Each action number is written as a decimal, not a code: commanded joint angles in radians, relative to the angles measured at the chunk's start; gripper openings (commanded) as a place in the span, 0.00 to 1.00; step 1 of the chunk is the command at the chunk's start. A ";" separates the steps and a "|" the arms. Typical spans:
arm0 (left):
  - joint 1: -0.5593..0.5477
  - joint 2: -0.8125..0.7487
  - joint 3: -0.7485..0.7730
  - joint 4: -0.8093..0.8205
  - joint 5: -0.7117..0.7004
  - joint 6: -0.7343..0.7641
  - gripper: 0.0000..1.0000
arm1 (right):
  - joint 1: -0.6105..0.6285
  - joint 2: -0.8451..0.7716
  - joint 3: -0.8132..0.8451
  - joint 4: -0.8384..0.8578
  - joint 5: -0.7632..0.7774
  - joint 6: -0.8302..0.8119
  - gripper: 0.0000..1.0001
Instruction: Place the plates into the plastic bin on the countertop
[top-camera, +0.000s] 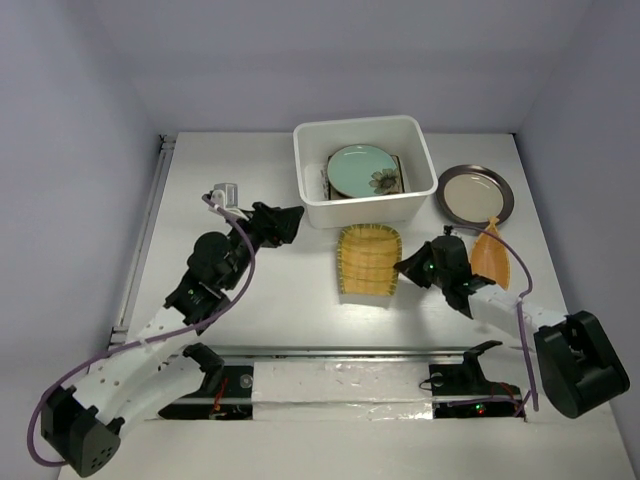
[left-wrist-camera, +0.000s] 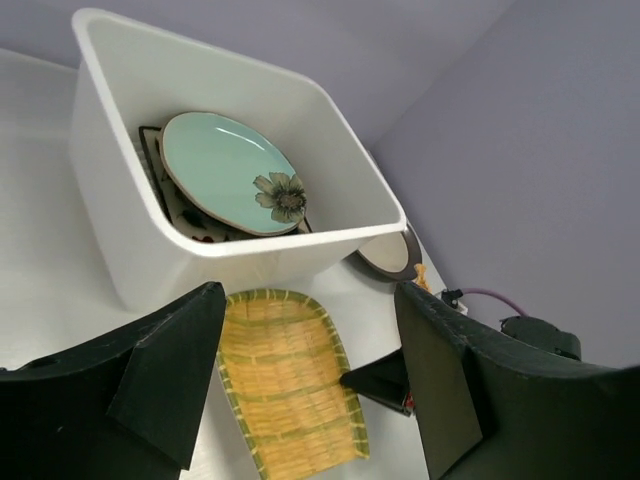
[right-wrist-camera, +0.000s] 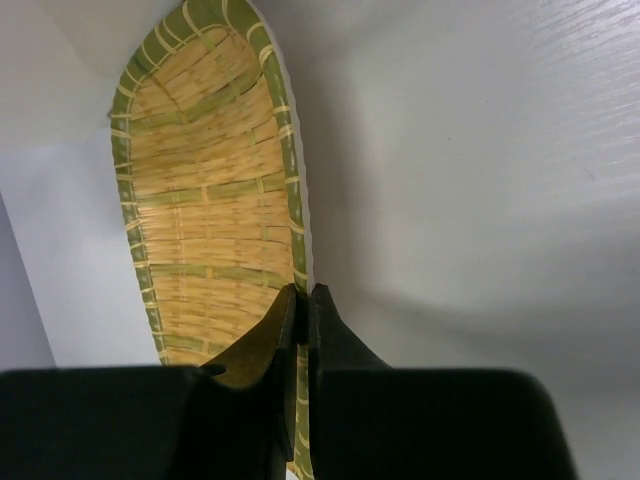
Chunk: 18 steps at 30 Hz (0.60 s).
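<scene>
- Top view: yellow plate (top-camera: 368, 258) on the table (top-camera: 230, 170) beside the bin (top-camera: 362, 212); right hand (top-camera: 402, 268) at its edge.
- Left wrist: we note the left hand (left-wrist-camera: 310, 352) open, empty.
- Right wrist: hand pinches the rim; thin hold, plate may slip.

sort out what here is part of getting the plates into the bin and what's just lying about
Part of the job:
- plastic bin
- mint-green plate, already in the bin
- yellow ribbed plate, with the right gripper shut on its rim
- orange leaf-shaped plate
- dark-rimmed round plate
- left gripper, open

Just there:
- metal rail
- purple cable
- taped strip
</scene>
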 joint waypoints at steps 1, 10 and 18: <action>-0.002 -0.077 -0.026 -0.064 -0.018 0.006 0.65 | -0.004 -0.039 -0.021 0.052 0.002 -0.032 0.00; -0.002 -0.165 -0.033 -0.199 -0.067 0.029 0.63 | 0.014 -0.397 -0.014 -0.203 -0.145 -0.078 0.00; -0.002 -0.188 -0.005 -0.273 -0.125 0.031 0.55 | 0.014 -0.679 0.213 -0.494 -0.283 -0.122 0.00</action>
